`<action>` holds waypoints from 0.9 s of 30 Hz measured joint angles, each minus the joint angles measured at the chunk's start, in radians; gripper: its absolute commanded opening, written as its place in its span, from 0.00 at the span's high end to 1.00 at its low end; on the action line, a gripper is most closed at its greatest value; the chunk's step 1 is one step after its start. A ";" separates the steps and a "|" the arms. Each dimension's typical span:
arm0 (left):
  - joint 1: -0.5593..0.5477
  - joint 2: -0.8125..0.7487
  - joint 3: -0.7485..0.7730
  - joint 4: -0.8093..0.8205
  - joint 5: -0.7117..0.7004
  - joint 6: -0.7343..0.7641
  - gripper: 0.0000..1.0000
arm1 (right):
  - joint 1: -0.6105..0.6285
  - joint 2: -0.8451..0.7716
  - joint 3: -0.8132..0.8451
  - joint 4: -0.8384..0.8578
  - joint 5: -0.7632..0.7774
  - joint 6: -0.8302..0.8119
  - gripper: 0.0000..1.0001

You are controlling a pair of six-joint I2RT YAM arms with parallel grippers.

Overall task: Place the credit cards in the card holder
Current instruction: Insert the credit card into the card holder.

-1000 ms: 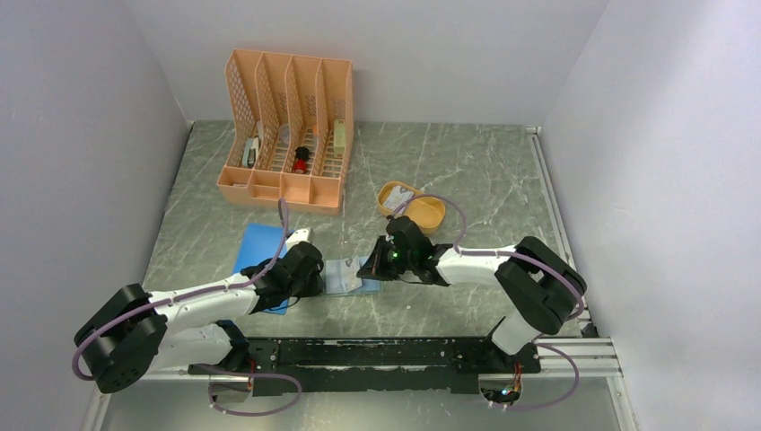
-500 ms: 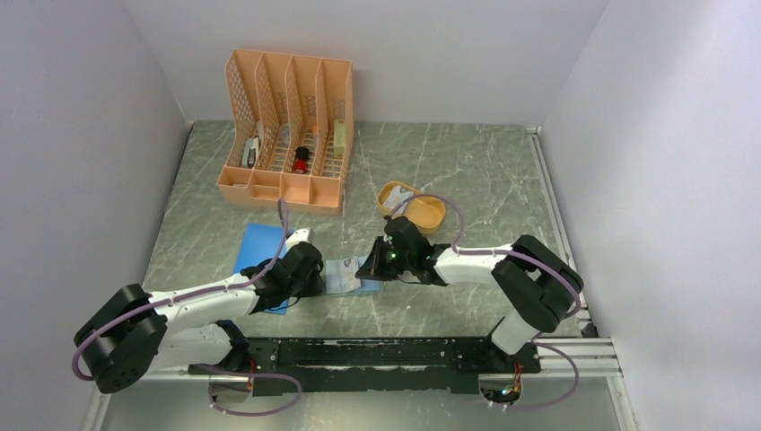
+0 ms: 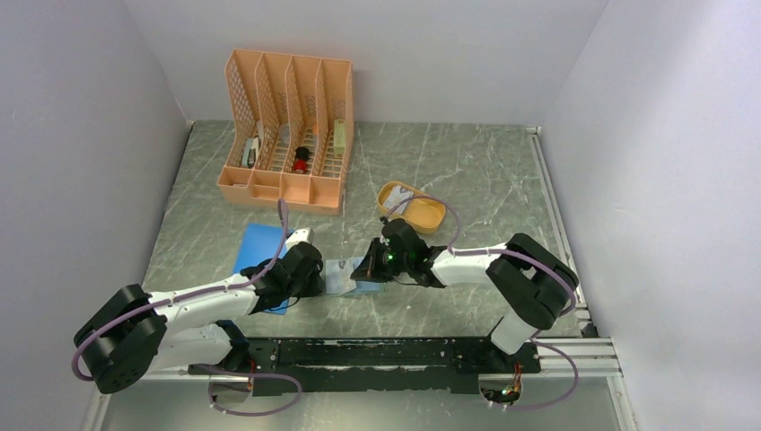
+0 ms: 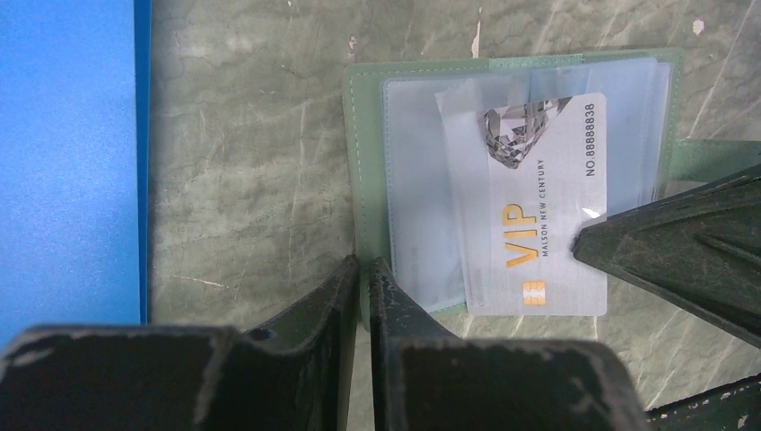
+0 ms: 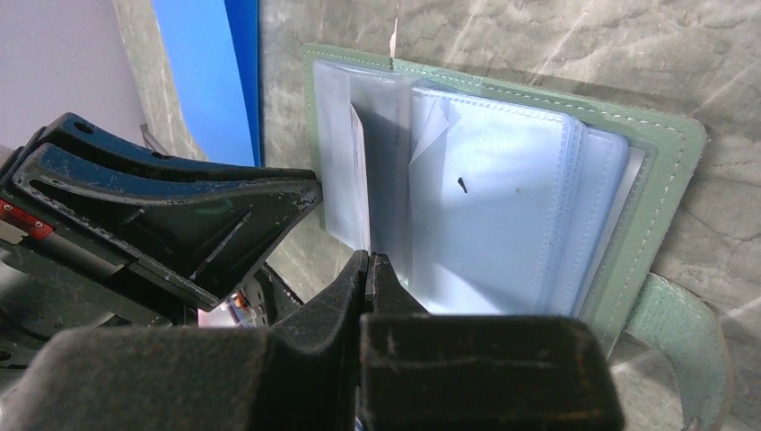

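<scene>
The card holder (image 4: 366,135), a sage-green wallet, lies open on the table with its clear pockets facing up. My left gripper (image 4: 364,266) is shut on the wallet's green near-left edge. A pale grey credit card (image 4: 538,206) printed VIP sits partly under a clear pocket flap. In the left wrist view my right gripper's fingers (image 4: 682,242) pinch its right edge. In the right wrist view my right gripper (image 5: 369,259) is shut on that card (image 5: 359,171), seen edge-on over the card holder (image 5: 669,171). From above, the two grippers (image 3: 316,280) (image 3: 363,271) meet over the wallet (image 3: 341,275).
A flat blue pad (image 3: 258,247) lies just left of the wallet. A mustard-yellow oval tray (image 3: 427,212) holding something pale sits behind the right arm. An orange mesh desk organiser (image 3: 287,135) stands at the back left. Grey walls close in on three sides.
My right gripper has crept a little to the left with the card, toward the left gripper. The left arm and the wallet have stayed put.
</scene>
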 measured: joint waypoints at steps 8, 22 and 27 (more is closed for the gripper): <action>0.000 -0.003 -0.005 0.007 0.002 0.000 0.85 | 0.001 0.011 -0.012 0.038 0.019 0.027 1.00; 0.001 -0.014 -0.016 0.018 0.004 0.000 0.85 | 0.003 0.048 -0.023 0.093 0.027 0.072 1.00; 0.001 -0.019 -0.021 0.022 0.006 -0.001 0.85 | 0.004 0.037 -0.033 0.088 0.058 0.085 1.00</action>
